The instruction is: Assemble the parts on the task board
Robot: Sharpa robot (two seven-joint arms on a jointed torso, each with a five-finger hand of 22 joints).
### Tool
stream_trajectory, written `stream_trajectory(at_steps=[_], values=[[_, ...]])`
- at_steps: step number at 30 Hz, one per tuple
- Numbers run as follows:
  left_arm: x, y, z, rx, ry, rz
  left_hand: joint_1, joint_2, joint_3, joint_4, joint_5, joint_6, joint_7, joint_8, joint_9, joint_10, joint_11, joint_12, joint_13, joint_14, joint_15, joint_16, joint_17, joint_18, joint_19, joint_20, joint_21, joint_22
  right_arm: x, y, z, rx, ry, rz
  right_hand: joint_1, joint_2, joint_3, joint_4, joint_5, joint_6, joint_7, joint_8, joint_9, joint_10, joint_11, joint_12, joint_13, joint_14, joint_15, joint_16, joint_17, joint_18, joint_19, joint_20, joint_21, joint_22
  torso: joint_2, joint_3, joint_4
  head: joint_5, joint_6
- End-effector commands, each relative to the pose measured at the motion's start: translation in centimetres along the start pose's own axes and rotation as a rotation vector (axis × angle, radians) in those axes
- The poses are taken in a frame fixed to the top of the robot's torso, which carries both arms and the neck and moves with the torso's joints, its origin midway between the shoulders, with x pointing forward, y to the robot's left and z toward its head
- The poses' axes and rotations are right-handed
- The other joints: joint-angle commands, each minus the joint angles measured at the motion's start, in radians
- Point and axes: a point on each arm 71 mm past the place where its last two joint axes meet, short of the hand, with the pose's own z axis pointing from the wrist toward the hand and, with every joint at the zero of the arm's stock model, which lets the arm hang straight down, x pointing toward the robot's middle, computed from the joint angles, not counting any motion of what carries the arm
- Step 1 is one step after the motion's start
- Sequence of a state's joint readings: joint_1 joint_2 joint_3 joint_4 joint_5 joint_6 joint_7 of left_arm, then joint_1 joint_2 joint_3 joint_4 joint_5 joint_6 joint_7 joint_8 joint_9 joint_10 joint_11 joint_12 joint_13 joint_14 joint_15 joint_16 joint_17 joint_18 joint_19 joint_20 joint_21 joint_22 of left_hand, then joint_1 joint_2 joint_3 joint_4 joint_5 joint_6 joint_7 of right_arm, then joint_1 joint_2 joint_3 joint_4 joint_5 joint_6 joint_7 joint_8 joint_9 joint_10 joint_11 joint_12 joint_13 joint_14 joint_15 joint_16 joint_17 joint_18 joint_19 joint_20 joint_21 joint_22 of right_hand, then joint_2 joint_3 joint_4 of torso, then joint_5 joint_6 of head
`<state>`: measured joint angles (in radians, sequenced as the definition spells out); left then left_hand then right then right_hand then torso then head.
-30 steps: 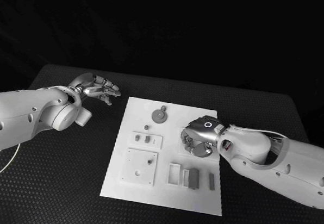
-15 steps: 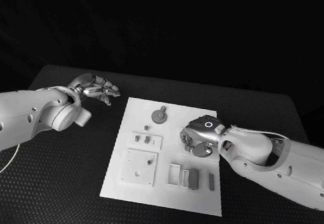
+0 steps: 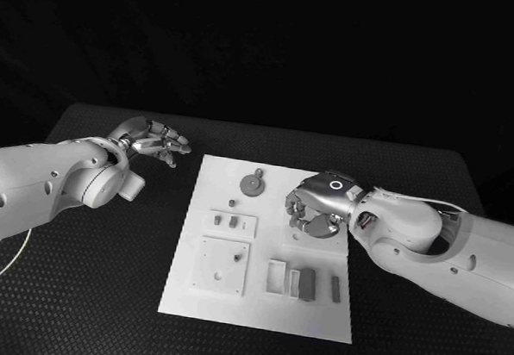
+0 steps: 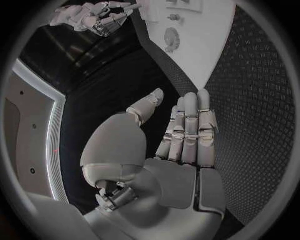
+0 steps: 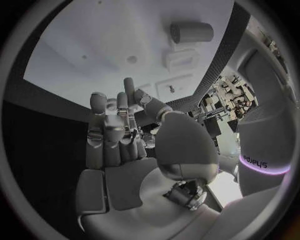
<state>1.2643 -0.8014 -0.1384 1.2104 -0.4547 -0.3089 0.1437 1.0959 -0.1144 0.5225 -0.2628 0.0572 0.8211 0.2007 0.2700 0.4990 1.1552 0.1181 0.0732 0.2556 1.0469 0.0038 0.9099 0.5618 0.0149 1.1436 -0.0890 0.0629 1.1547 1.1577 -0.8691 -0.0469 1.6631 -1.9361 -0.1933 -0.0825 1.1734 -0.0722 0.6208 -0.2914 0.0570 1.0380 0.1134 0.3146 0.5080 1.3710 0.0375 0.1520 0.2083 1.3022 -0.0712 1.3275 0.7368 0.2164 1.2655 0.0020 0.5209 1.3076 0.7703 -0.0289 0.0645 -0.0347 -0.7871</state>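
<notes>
We see the task board [image 3: 265, 256] mid-surface, grey parts [image 3: 307, 282] lying on it | right robot hand [image 3: 312, 214] above its right edge, fingers curled, holding nothing we can discern | left robot hand [image 3: 155, 142] off its far-left corner, fingers straight, empty

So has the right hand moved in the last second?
Yes. The right hand has shifted slightly toward the far end of the board, nearer the round part.

The head camera looked steeply down on the bench [image 3: 93, 298] and the task board [image 3: 262, 299]. Each wrist camera sat close behind its own hand; both also caught part of that same board.
</notes>
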Motion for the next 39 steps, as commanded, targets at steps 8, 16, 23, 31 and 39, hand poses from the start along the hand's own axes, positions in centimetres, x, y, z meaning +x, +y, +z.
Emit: stream_trajectory(at_steps=[8, 16, 23, 31, 39], values=[[0.1, -0.2, 0.0, 0.012, 0.005, 0.000, -0.002, 0.006, -0.003, 0.003, -0.005, -0.006, -0.002, 0.005, -0.002, -0.007, -0.001, -0.003, 0.001, 0.007, 0.003, -0.005, 0.002, 0.020, 0.005, -0.002, 0.005, -0.002, -1.6, 2.4, 1.1, -0.067, -0.033, 0.088, 0.035, 0.029, -0.003, 0.002, 0.003, 0.007, -0.001, 0.004, 0.002, 0.023, -0.013, 0.003, 0.002, -0.011, -0.015, 0.003, -0.001, 0.045, 0.003, -0.001, 0.005, 0.025, 0.000, 0.0000, -0.0009, 0.014, 0.003], [0.3, -0.3, 0.2, 0.014, 0.010, 0.000, -0.002, 0.006, -0.003, 0.003, -0.005, -0.007, -0.002, 0.005, -0.002, -0.007, -0.001, -0.003, 0.002, 0.007, 0.003, -0.005, 0.002, 0.020, 0.005, -0.002, 0.005, -0.002, -2.1, 6.8, 3.9, -0.185, -0.041, 0.117, 0.034, 0.031, -0.003, 0.002, 0.003, 0.006, 0.000, 0.003, 0.002, 0.022, -0.014, 0.002, 0.004, -0.011, -0.015, 0.002, -0.002, 0.045, 0.003, -0.001, 0.006, 0.025, 0.000, -0.0006, -0.0019, 0.033, 0.007], [0.5, -0.4, 0.2, 0.014, 0.014, -0.001, -0.002, 0.006, -0.003, 0.003, -0.005, -0.007, -0.002, 0.005, -0.002, -0.007, -0.001, -0.003, 0.002, 0.007, 0.004, -0.005, 0.002, 0.020, 0.005, -0.002, 0.005, -0.002, -0.8, 10.4, 5.5, -0.269, -0.009, 0.130, 0.034, 0.033, -0.004, 0.001, 0.003, 0.005, 0.000, 0.002, 0.003, 0.022, -0.014, 0.001, 0.006, -0.012, -0.015, 0.002, -0.002, 0.045, 0.002, -0.001, 0.007, 0.025, 0.000, -0.0036, 0.0046, 0.058, 0.002], [0.7, -0.5, 0.3, 0.016, 0.019, -0.002, -0.002, 0.006, -0.003, 0.003, -0.005, -0.007, -0.002, 0.005, -0.002, -0.007, -0.001, -0.003, 0.002, 0.007, 0.004, -0.005, 0.002, 0.020, 0.005, -0.002, 0.005, -0.002, 1.1, 12.9, 6.3, -0.320, 0.033, 0.121, 0.034, 0.033, -0.004, 0.001, 0.003, 0.005, 0.000, 0.002, 0.003, 0.022, -0.014, 0.001, 0.006, -0.012, -0.015, 0.002, -0.002, 0.045, 0.002, -0.001, 0.007, 0.025, 0.001, -0.0024, -0.0002, 0.080, -0.004], [0.8, -0.5, 0.3, 0.015, 0.021, -0.003, -0.002, 0.006, -0.003, 0.003, -0.005, -0.007, -0.002, 0.005, -0.002, -0.007, -0.001, -0.003, 0.002, 0.007, 0.004, -0.005, 0.002, 0.020, 0.005, -0.002, 0.005, -0.002, 2.8, 13.8, 6.5, -0.335, 0.066, 0.101, 0.034, 0.033, -0.004, 0.001, 0.003, 0.005, 0.000, 0.002, 0.003, 0.022, -0.014, 0.001, 0.006, -0.012, -0.015, 0.002, -0.002, 0.045, 0.002, -0.001, 0.007, 0.025, 0.000, -0.0014, 0.0020, 0.103, -0.016]])
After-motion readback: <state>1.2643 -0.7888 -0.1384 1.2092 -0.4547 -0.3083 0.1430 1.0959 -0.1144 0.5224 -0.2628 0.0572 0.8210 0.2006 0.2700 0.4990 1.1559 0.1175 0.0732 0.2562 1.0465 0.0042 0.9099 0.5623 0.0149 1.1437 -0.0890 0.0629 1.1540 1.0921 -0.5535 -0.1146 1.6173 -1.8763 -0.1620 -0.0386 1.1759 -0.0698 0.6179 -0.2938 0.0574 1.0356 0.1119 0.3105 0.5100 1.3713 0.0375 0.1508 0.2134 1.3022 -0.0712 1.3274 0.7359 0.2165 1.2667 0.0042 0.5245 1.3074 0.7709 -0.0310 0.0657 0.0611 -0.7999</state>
